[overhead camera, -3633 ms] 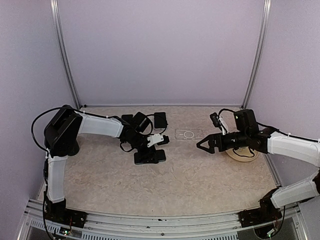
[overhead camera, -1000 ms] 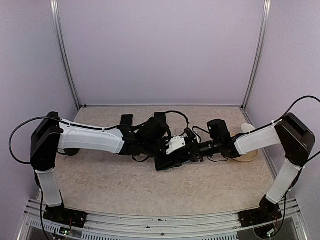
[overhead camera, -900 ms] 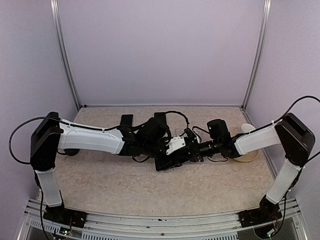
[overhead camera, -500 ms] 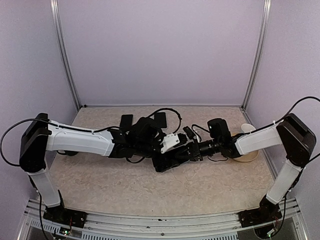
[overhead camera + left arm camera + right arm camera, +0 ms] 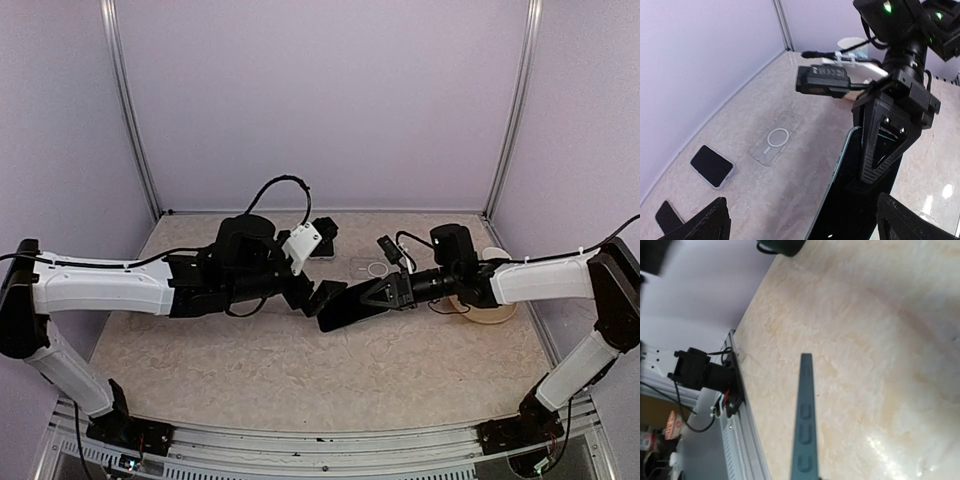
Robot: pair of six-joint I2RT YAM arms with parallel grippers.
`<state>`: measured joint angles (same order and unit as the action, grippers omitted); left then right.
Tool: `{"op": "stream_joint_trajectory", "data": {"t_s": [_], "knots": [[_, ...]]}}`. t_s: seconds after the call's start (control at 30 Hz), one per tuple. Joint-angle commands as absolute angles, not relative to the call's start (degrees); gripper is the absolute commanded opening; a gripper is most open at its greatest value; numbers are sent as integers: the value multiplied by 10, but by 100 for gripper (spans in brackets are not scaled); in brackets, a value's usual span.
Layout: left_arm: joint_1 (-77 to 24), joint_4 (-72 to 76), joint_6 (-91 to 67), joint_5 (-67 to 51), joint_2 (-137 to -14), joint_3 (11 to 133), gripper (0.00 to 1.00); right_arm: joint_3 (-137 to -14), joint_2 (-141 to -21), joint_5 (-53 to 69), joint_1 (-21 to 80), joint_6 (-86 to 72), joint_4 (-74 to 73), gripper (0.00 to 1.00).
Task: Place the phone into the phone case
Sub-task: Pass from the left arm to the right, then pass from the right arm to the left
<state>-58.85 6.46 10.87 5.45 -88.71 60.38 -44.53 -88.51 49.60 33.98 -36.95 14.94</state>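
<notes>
The phone (image 5: 345,308) is a dark slab with a teal edge, and my right gripper (image 5: 368,298) is shut on its right end, holding it tilted over the middle of the table. In the left wrist view the right fingers (image 5: 883,145) clamp the phone (image 5: 852,200). The right wrist view shows only the phone's edge (image 5: 805,430) with its side buttons. The clear phone case (image 5: 377,268), marked with a ring, lies flat behind the phone; it also appears in the left wrist view (image 5: 776,139). My left gripper (image 5: 318,296) is open just left of the phone, holding nothing.
A small dark phone (image 5: 322,240) lies at the back, seen again from the left wrist (image 5: 712,166), with another dark object (image 5: 667,215) beyond it. A beige tape ring (image 5: 487,308) sits under the right arm. The frame rail (image 5: 737,405) borders the near edge.
My left gripper has opened, let go of the phone and risen. The right gripper has closed on the phone and now holds it alone, tilted.
</notes>
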Motion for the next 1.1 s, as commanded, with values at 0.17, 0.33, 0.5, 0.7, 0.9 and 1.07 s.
{"op": "stream_joint_trajectory", "data": {"t_s": [0.17,0.33,0.5,0.7,0.9,1.07], "knots": [[-586,21,66,119,-832,656,99,-449,-822,482,315,-313,112,0],[-586,54,26,139,-848,646,99,-448,-791,474,308,-288,100,0],[-576,50,-33,93,-854,647,99,-438,-751,455,303,-258,99,0],[-553,98,-107,-5,-850,623,99,-421,-711,437,298,-235,111,0],[-487,228,-221,-206,-831,555,99,-403,-681,447,297,-231,158,0],[-479,265,-269,-269,-847,546,99,-387,-669,472,296,-238,205,0]]}}
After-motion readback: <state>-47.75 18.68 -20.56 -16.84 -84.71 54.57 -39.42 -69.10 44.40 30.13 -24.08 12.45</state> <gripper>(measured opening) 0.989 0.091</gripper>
